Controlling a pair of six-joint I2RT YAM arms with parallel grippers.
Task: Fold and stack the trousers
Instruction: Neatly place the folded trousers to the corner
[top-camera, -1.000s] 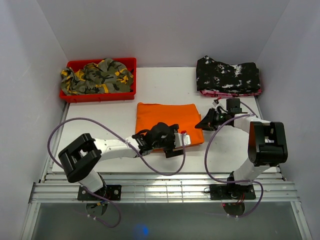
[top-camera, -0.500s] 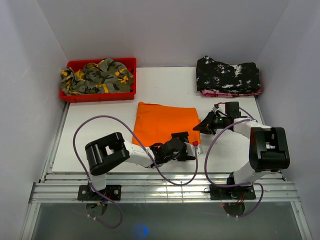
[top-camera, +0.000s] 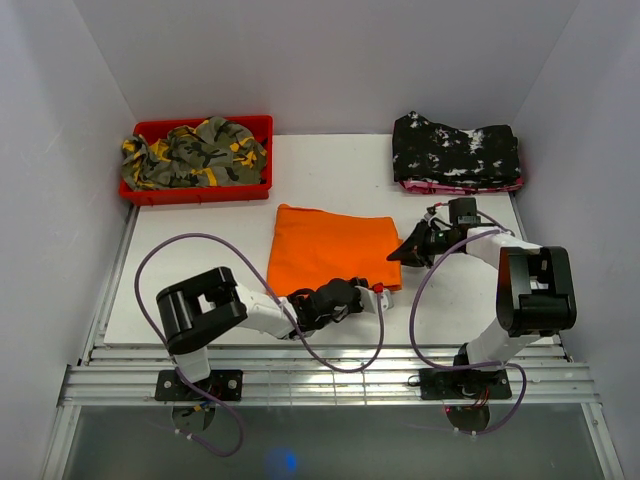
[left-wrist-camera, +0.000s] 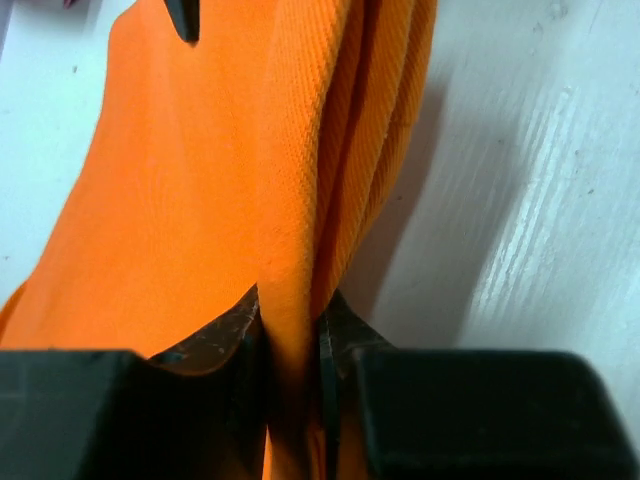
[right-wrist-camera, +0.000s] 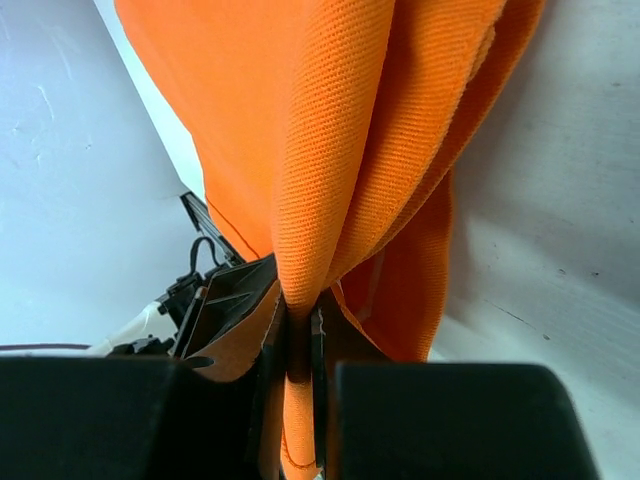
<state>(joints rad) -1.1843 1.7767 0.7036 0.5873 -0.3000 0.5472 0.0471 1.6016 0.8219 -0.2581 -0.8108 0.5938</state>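
Our left gripper (top-camera: 377, 293) is pinched shut on the trousers (top-camera: 330, 245). From the left wrist camera we see its two black fingers (left-wrist-camera: 235, 335) pressing on both sides of a fold of the orange cloth (left-wrist-camera: 200, 180). The cloth runs up and away from the left gripper (left-wrist-camera: 290, 325) in a few soft layers.

Our right gripper (top-camera: 402, 254) is pinched shut on the trousers too. From the right wrist camera, a thick bunch of orange cloth (right-wrist-camera: 330, 120) drops down into the right gripper (right-wrist-camera: 298, 320), and the jaws squeeze it tight.

From the top camera, the trousers lie folded into a neat orange block in the middle of the white table (top-camera: 330, 170). The left gripper holds them at their 5 o'clock corner. The right gripper holds them at their 3 o'clock edge. The two grippers are near each other but apart.

At 10 o'clock from the trousers sits a red bin (top-camera: 200, 192). A green and yellow camouflage garment (top-camera: 190, 150) is bunched up inside it. At 1 o'clock a black garment with white speckles (top-camera: 455, 148) lies folded at the far edge of the table, well apart from the trousers.
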